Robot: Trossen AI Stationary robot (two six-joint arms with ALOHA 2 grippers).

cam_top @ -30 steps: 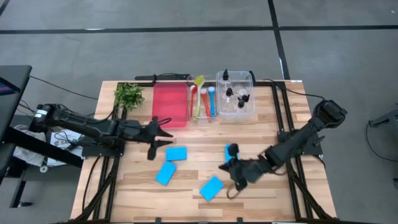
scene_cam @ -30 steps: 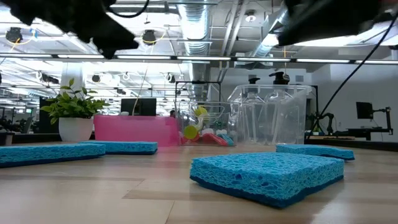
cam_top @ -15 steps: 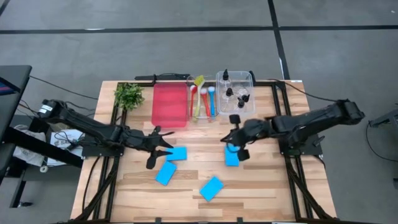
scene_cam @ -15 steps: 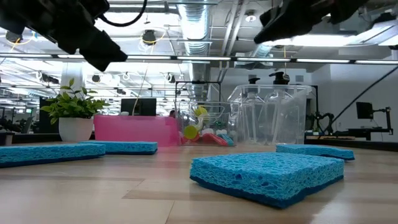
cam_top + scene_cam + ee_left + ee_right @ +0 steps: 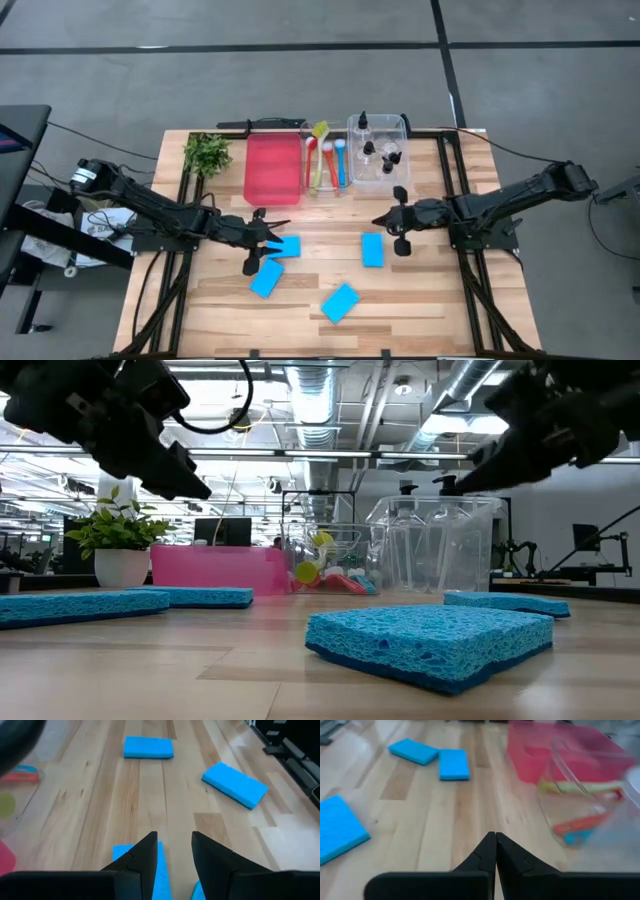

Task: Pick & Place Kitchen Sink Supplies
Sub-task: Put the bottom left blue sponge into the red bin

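Observation:
Several flat blue sponges lie flat on the wooden table: one (image 5: 287, 246) under my left gripper, one (image 5: 267, 278) nearer the front, one (image 5: 340, 302) near the front edge and one (image 5: 372, 250) right of the middle. My left gripper (image 5: 270, 243) (image 5: 175, 854) hovers open just above the first sponge (image 5: 135, 870), with nothing between its fingers. My right gripper (image 5: 378, 220) (image 5: 496, 842) is shut and empty, raised above the table beyond the right sponge (image 5: 340, 827). Brushes (image 5: 325, 160) lie in a narrow clear tray, and small black-capped bottles (image 5: 378, 152) stand in a clear bin.
A red tray (image 5: 273, 168) sits at the back, with the brush tray and the clear bin (image 5: 400, 128) to its right. A green plant sprig (image 5: 206, 153) stands at the back left. Bare wood lies between the sponges and the trays.
My right gripper, shut throughout, has swung from low over the table's near right part toward the far edge and then toward the right edge, rolling as it went. My left gripper has come down and a little rightward over the sponge beside it. No sponge has moved.

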